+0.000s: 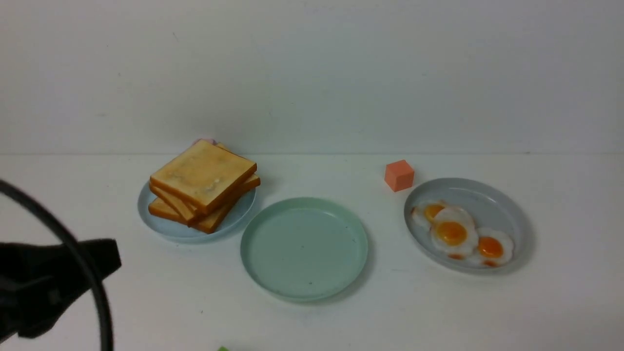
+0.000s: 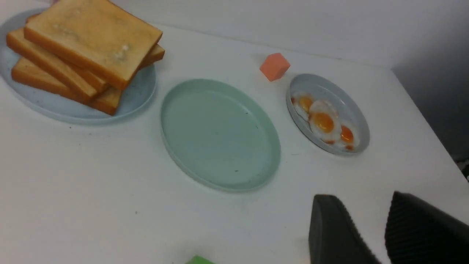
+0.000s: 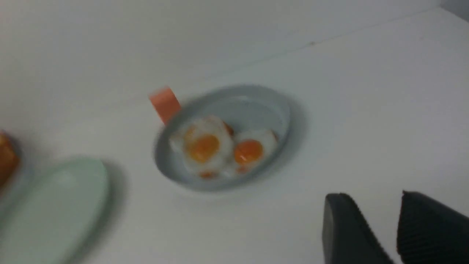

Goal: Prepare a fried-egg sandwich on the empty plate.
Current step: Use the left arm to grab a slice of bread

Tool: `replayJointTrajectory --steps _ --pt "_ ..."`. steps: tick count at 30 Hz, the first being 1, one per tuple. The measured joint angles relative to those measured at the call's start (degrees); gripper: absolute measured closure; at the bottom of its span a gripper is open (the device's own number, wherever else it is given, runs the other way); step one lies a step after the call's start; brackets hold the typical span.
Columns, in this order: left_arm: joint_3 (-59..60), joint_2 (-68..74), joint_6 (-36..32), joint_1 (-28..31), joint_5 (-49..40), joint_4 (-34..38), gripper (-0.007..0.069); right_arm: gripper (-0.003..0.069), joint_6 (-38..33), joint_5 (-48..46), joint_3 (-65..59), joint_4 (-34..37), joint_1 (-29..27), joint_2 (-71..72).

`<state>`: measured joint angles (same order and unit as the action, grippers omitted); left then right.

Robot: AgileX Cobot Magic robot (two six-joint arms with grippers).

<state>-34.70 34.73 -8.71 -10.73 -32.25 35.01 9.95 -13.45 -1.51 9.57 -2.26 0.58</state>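
nothing legible anywhere: no text, labels, brands, numbers or signs.

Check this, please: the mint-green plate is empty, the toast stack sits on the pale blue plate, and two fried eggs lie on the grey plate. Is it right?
Not quite: the grey plate holds three fried eggs, not two, as the front view shows. The rest is right.
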Motion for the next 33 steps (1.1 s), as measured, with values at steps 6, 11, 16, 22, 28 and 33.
replayJointTrajectory --steps 6,11,16,22,28,33 --pt "-5.77 11.01 -5.48 -0.11 -7.67 -0.28 0.0484 0.0418 7.63 11.88 0.00 15.63 0.00 0.00" --pt "-9.34 16.24 -8.81 -2.51 -11.62 -1.48 0.0638 0.0425 6.45 1.66 6.52 16.14 0.91 -0.68" --pt "-15.07 24.06 -9.78 -7.85 -10.55 -3.47 0.0638 0.0510 -6.70 -23.95 27.07 12.91 4.24 -12.65" --pt "-25.85 39.63 -11.43 -8.36 -6.01 -7.67 0.0638 0.0647 -19.41 -46.26 48.42 12.56 10.88 -31.87" --pt "-36.70 54.65 -9.68 -6.04 -5.72 -14.75 0.0638 0.0657 -20.59 -49.58 57.41 11.12 22.25 -39.60" --pt "-46.29 67.91 -5.17 -5.82 -5.83 -26.40 0.0624 0.0655 -20.60 -49.47 61.19 7.17 30.17 -43.05"
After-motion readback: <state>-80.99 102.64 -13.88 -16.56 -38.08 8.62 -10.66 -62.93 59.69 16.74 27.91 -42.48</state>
